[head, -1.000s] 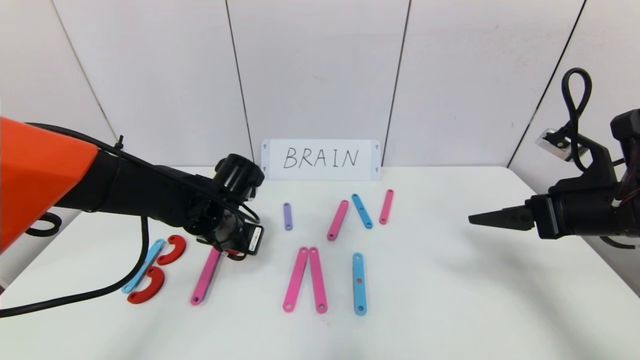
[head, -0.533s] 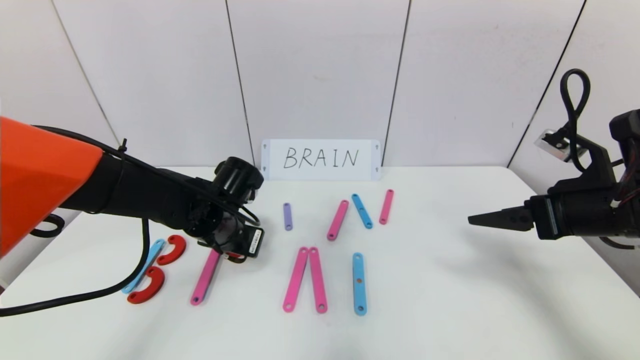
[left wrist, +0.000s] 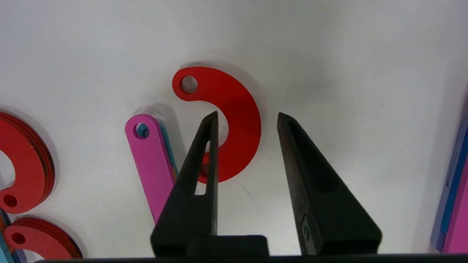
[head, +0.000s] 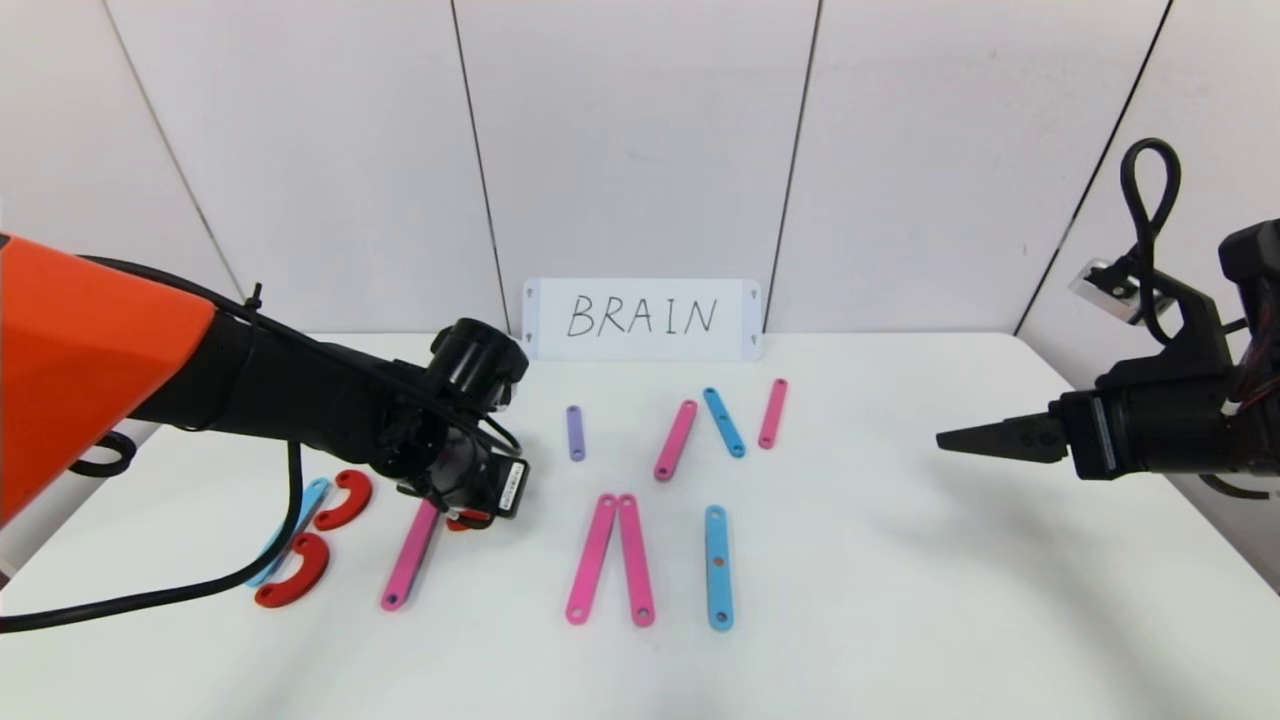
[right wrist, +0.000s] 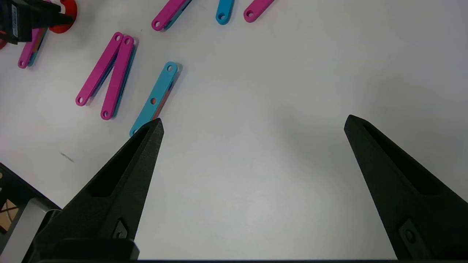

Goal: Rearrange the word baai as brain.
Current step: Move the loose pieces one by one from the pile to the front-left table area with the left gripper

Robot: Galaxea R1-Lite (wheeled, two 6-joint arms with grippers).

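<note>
Now that the left gripper (left wrist: 246,117) has parted its jaws, where a second ago they were pinched shut, the red C-curve (left wrist: 234,124) lies flat on the table (head: 900,600) and is let go: one finger stands inside the curve's hollow, the other just outside its back, neither pressing it. From the head view this curve sits at about nine o'clock of the table's middle, tucked under the wrist, its open side just beside the top of the long pink bar (head: 410,556). I judge that bar and curve are meant as the stem and bowl of the R, so the bowl looks placed and the leg is still wanting.

Further out at nine o'clock lies the B: a blue bar (head: 285,535) with two red curves (head: 343,500). At the centre stand two pink bars (head: 610,560) meeting at the top, with a blue bar (head: 718,566) at their three o'clock. Behind these, at twelve o'clock, are the short purple bar (head: 575,432) and the pink-blue-pink N (head: 722,422), before the white card (head: 642,318).

The right gripper (right wrist: 252,124) hangs at three o'clock, spread wide and holding nothing, well clear of the pieces.

Room is tight at nine o'clock: lifting out, the inner finger could drag the curve. The near edge at six o'clock and everything toward three o'clock lie bare.
</note>
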